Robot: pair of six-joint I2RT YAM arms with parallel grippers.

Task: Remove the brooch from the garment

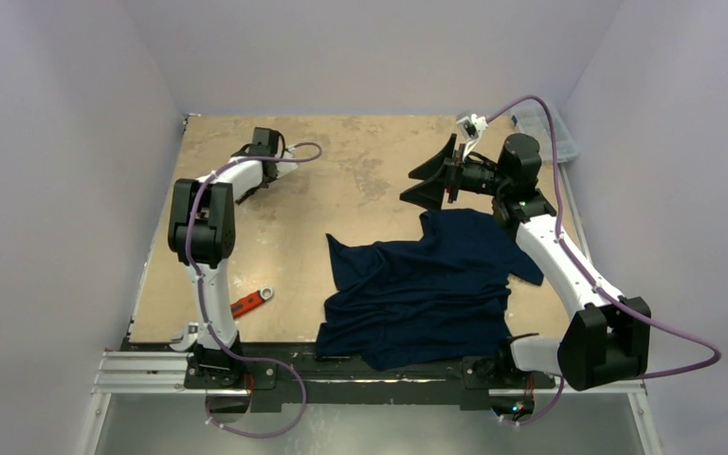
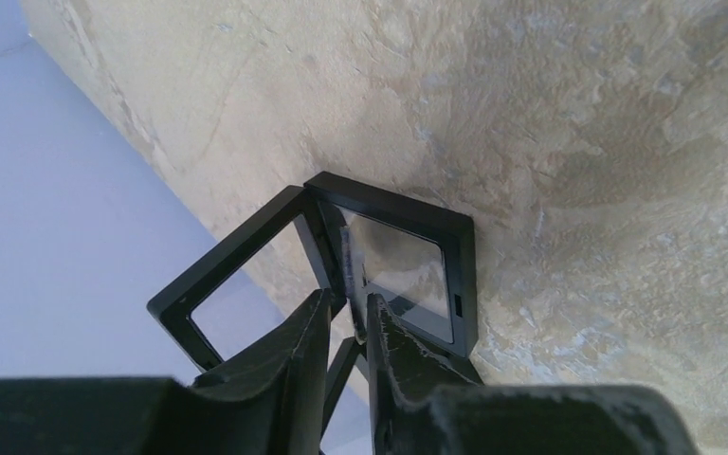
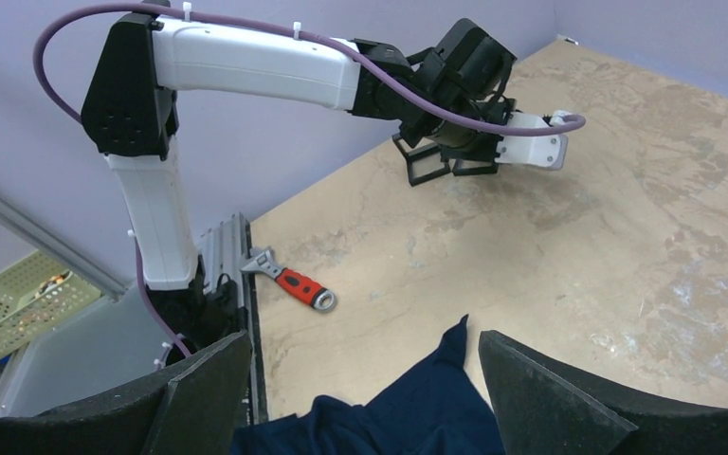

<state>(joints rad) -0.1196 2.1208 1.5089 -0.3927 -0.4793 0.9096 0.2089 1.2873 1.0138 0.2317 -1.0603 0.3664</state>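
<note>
The dark navy garment (image 1: pixel 427 284) lies crumpled on the table's near right; one pointed corner of it (image 3: pixel 408 417) lies well below my right fingers. My right gripper (image 1: pixel 427 180) hangs wide open above the garment's far edge, holding nothing. At the far left my left gripper (image 1: pixel 251 190) is low at an opened black hinged frame case (image 2: pixel 436 246) with clear panels. Its fingertips (image 2: pixel 349 301) stand a narrow gap apart, and the thin pale edge of the brooch rises in that gap. I cannot make out the brooch in any other view.
A red-handled adjustable wrench (image 1: pixel 251 303) lies near the left arm's base. A clear bin (image 1: pixel 550 133) sits at the far right corner. Off the table's left edge stands a green basket (image 3: pixel 19 299). Purple cables trail from both arms.
</note>
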